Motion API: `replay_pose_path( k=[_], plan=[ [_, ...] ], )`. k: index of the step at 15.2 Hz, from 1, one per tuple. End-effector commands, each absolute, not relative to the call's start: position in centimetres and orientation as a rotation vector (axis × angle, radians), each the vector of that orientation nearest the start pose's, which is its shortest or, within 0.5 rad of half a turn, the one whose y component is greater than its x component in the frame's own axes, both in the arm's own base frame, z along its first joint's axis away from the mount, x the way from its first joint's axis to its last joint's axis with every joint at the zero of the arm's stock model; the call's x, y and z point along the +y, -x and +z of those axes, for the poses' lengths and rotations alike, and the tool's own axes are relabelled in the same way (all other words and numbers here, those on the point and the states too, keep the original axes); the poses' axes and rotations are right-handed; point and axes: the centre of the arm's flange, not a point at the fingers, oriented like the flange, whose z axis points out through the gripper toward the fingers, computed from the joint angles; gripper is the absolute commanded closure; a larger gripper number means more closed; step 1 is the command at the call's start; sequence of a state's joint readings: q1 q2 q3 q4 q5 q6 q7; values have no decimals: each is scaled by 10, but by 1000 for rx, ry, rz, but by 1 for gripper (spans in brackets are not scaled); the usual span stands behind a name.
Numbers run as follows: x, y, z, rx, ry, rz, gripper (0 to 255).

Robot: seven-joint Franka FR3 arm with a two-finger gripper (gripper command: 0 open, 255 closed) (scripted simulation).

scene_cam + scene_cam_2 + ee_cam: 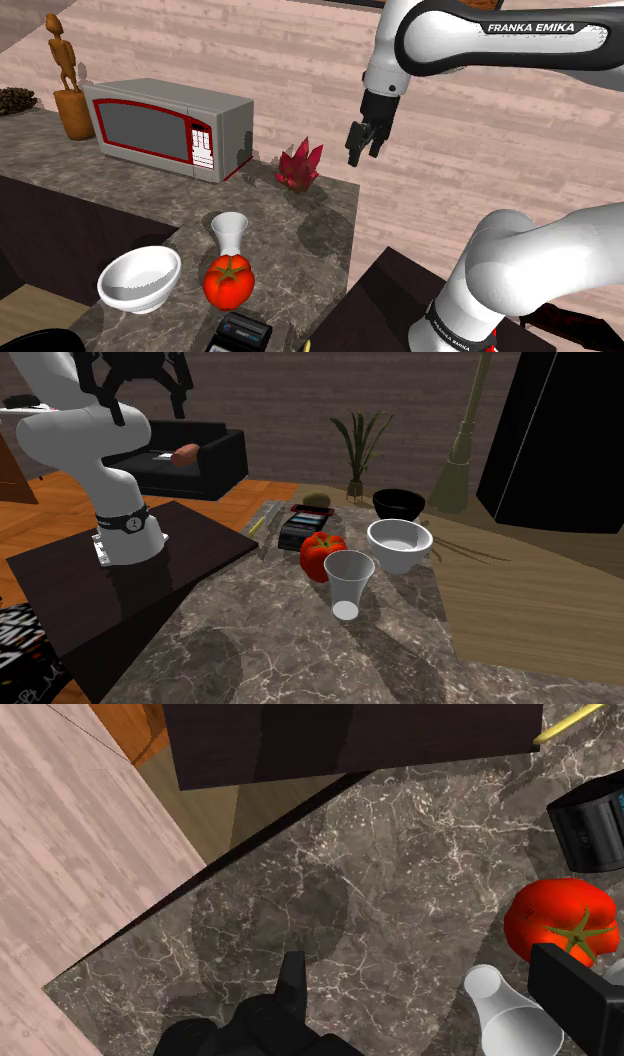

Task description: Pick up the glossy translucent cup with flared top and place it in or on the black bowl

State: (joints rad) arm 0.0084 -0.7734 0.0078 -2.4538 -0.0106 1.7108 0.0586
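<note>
The translucent cup (229, 235) (349, 582) stands upright on the dark marble counter (300, 230), narrow at the base and flared at the rim. A red tomato (228, 280) (322, 555) sits close beside it. The black bowl (398, 504) rests past a white bowl (399, 544) (140, 278). My gripper (362, 145) (138, 387) hangs open and empty, high above the counter and well away from the cup. In the wrist view the cup (505, 1009) lies far below, close to the right finger (580, 989) of the gripper (420, 959), with the tomato (560, 919) just beyond it.
A microwave (165, 128), a wooden figure (68, 80) and a red crystal cluster (299, 166) line the counter's far side. A black device (300, 530) (590, 829) and a yellow pencil (570, 722) lie near the tomato. The dark stand (150, 577) adjoins the counter.
</note>
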Motion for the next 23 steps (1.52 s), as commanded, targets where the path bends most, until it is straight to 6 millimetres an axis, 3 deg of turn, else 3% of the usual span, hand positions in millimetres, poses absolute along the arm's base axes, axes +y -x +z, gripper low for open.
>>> replay_pose_path(
  k=[1, 23],
  plan=[
    [5, -320, 552, 68, 3155, -49, 0],
    [58, -532, 364, 41, 2939, 22, 0]
  ],
)
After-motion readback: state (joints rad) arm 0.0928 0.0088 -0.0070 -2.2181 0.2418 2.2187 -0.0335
